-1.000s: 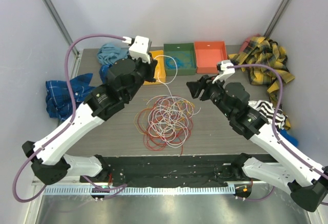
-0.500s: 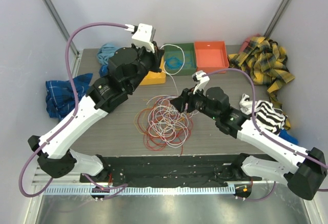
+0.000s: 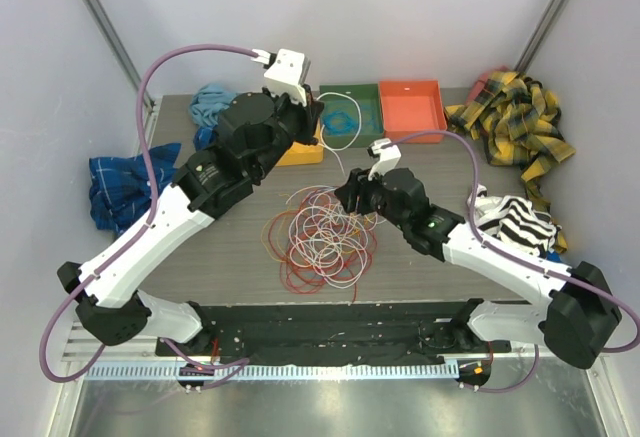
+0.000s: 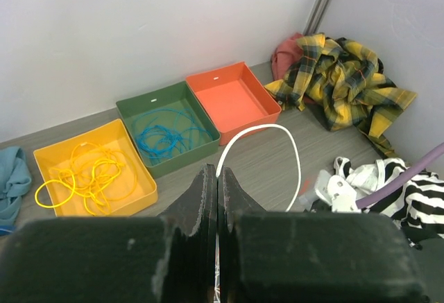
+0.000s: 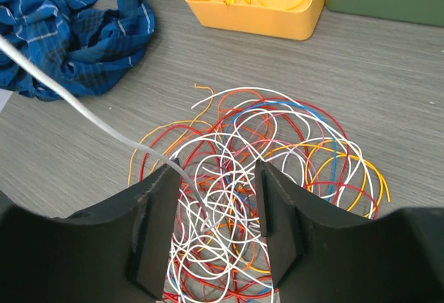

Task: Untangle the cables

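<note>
The cables [image 3: 325, 232] lie in a loose tangle of red, orange, yellow and white loops at the table's middle, also in the right wrist view [image 5: 277, 150]. My left gripper [image 3: 312, 122] is raised near the bins, shut on a white cable [image 4: 277, 128] that arcs away from its tips [image 4: 219, 171]. That white cable [image 5: 90, 119] hangs slack down toward the tangle. My right gripper [image 3: 345, 195] hovers open just above the tangle's far side. The white strand passes between its fingers [image 5: 156, 227], and nothing is gripped.
A yellow bin [image 4: 90, 178] holds yellow wire, a green bin [image 4: 170, 130] holds blue wire, and an orange bin [image 4: 232, 98] stands beside them. Cloths lie around: yellow plaid [image 3: 515, 117], striped [image 3: 520, 222], blue plaid [image 3: 115, 187], light blue [image 3: 208, 107].
My right arm swung left from beside the pile to over it, and its jaws narrowed slightly. The left gripper rose and shifted right, drawing the white cable up.
</note>
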